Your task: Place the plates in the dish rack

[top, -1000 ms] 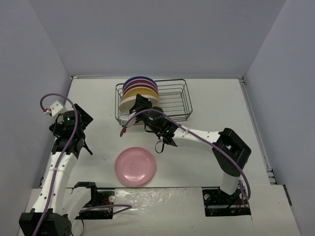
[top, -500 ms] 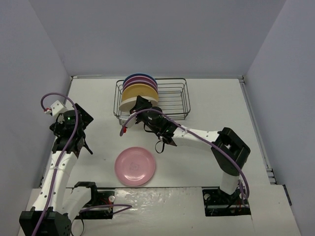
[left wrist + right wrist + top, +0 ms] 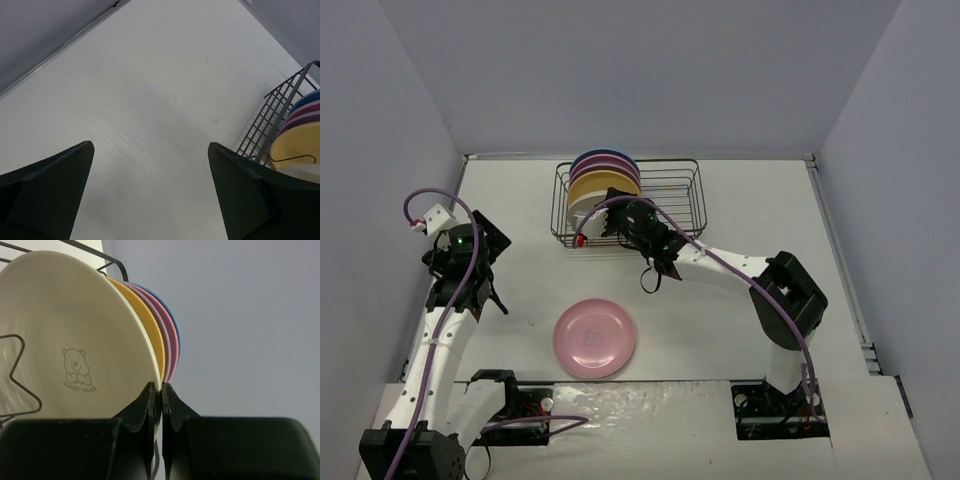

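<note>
The black wire dish rack [image 3: 670, 205] stands at the back of the table. Blue [image 3: 603, 157], pink, purple and yellow-orange [image 3: 603, 187] plates stand on edge in its left end. My right gripper [image 3: 610, 222] is shut on the rim of the cream plate [image 3: 582, 208], holding it upright against the yellow-orange one. In the right wrist view the gripper [image 3: 161, 390] pinches the cream plate [image 3: 75, 340], bear emblem facing me. A second pink plate [image 3: 595, 338] lies flat on the table. My left gripper [image 3: 478, 238] is open and empty, also in its wrist view [image 3: 151, 146].
The rack's right two fifths hold no plates. The rack's left end [image 3: 272, 115] shows at the right of the left wrist view. Grey walls close the table on the left, back and right. The arm bases [image 3: 770, 410] sit at the near edge.
My right gripper moved back toward the rack and tipped the cream plate from leaning to upright against the other plates. The left arm has not moved.
</note>
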Robot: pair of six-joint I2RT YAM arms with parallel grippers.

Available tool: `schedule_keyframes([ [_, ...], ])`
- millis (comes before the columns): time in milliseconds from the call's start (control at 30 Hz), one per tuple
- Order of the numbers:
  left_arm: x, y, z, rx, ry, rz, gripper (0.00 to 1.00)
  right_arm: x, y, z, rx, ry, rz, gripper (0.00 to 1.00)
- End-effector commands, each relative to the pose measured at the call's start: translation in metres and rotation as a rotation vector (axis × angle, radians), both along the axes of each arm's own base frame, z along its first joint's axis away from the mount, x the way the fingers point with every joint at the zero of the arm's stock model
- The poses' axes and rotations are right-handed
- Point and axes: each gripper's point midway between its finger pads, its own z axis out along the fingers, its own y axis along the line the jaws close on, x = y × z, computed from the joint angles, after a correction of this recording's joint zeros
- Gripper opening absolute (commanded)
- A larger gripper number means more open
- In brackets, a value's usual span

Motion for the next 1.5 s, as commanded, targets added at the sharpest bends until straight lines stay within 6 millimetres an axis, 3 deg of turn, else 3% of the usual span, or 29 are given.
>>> schedule_keyframes([
  [0,0.008,-0.001,0.024,0.001,-0.079,-0.017,0.97,0.01,0.015,0.039,0.158,-0.068,0.026,0.01],
  [200,0.006,-0.004,0.027,-0.007,-0.089,-0.032,0.97,0.006,0.021,0.03,0.178,-0.066,0.026,0.08],
  [267,0.005,-0.005,0.027,-0.01,-0.092,-0.036,0.97,0.006,0.021,0.029,0.178,-0.064,0.013,0.2],
  [400,0.006,-0.01,0.029,-0.026,-0.099,-0.061,0.97,0.01,0.019,0.033,0.203,-0.061,-0.017,0.64],
  [533,0.004,-0.013,0.031,-0.039,-0.1,-0.076,0.97,0.01,0.016,0.057,0.287,-0.057,-0.039,0.78],
  [800,0.0,-0.031,0.03,-0.128,-0.105,-0.135,0.97,-0.019,0.009,0.125,0.527,0.027,0.048,0.84],
  [833,-0.002,-0.034,0.028,-0.146,-0.1,-0.142,0.97,-0.027,0.002,0.143,0.601,0.045,0.06,0.86],
  [900,-0.005,-0.042,0.022,-0.193,-0.086,-0.157,0.97,-0.035,-0.006,0.157,0.682,0.078,0.07,0.89],
  [967,-0.008,-0.057,0.014,-0.255,-0.068,-0.217,0.97,-0.049,-0.025,0.183,0.808,0.11,0.085,0.94],
  [1067,-0.021,-0.067,0.001,-0.303,-0.013,-0.247,0.97,-0.06,-0.054,0.204,1.016,0.183,0.055,1.0],
  [1233,-0.058,-0.085,-0.029,-0.376,0.089,-0.306,0.97,-0.069,-0.095,0.204,1.233,0.268,-0.062,1.0],
  [1400,-0.097,-0.125,-0.084,-0.538,0.216,-0.447,0.97,-0.07,-0.128,0.178,1.306,0.279,-0.161,1.0],
  [1467,-0.116,-0.134,-0.104,-0.586,0.307,-0.464,0.97,-0.074,-0.142,0.179,1.345,0.281,-0.187,1.0],
])
